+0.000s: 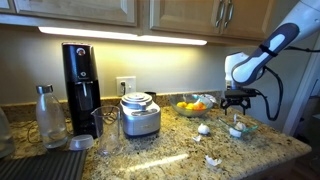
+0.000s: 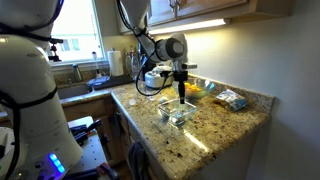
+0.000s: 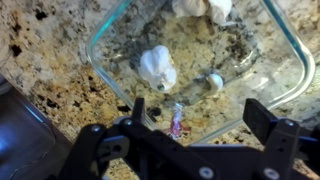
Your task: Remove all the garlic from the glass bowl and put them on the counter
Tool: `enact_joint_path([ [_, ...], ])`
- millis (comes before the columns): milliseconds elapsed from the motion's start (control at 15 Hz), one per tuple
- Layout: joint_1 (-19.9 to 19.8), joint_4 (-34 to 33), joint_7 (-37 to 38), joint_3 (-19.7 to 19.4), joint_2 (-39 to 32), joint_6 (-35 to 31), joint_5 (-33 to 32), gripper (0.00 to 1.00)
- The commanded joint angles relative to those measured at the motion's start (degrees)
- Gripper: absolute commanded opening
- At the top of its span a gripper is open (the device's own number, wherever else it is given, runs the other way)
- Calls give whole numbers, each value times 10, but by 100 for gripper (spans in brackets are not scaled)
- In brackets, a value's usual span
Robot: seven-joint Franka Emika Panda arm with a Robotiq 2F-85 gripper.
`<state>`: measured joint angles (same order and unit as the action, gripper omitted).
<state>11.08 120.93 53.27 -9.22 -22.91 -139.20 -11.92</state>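
In the wrist view the glass bowl [image 3: 95,62] lies on the speckled counter [image 3: 40,50] right below my gripper [image 3: 200,112]. A white garlic [image 3: 158,65] bulb sits inside it, with a small clove [image 3: 213,82] to its right and more garlic [image 3: 205,8] at the bowl's top edge. The jaws stand wide open and empty, over the bowl's near rim. In both exterior views the gripper [image 1: 237,100] [image 2: 180,95] hangs just above the glass bowl [image 1: 243,126] [image 2: 178,114]. One garlic bulb [image 1: 203,129] lies on the counter beside the bowl.
A bowl of orange and yellow fruit [image 1: 193,105] stands behind the glass bowl. A metal canister [image 1: 140,115], a black soda maker [image 1: 80,80] and a bottle [image 1: 48,115] stand further along. A white scrap [image 1: 213,160] lies near the counter's front edge. A packet [image 2: 232,99] lies near the counter's end.
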Motion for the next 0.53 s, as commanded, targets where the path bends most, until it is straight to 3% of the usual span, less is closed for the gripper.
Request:
enact_joint_path([
  [0, -15, 14, 36, 5, 0, 13, 23, 100],
  [67, -18, 27, 35, 6, 9, -9, 24, 100],
  [133, -14, 1, 21, 6, -10, 6, 11, 100],
  [467, -17, 0, 27, 7, -14, 4, 21, 100],
])
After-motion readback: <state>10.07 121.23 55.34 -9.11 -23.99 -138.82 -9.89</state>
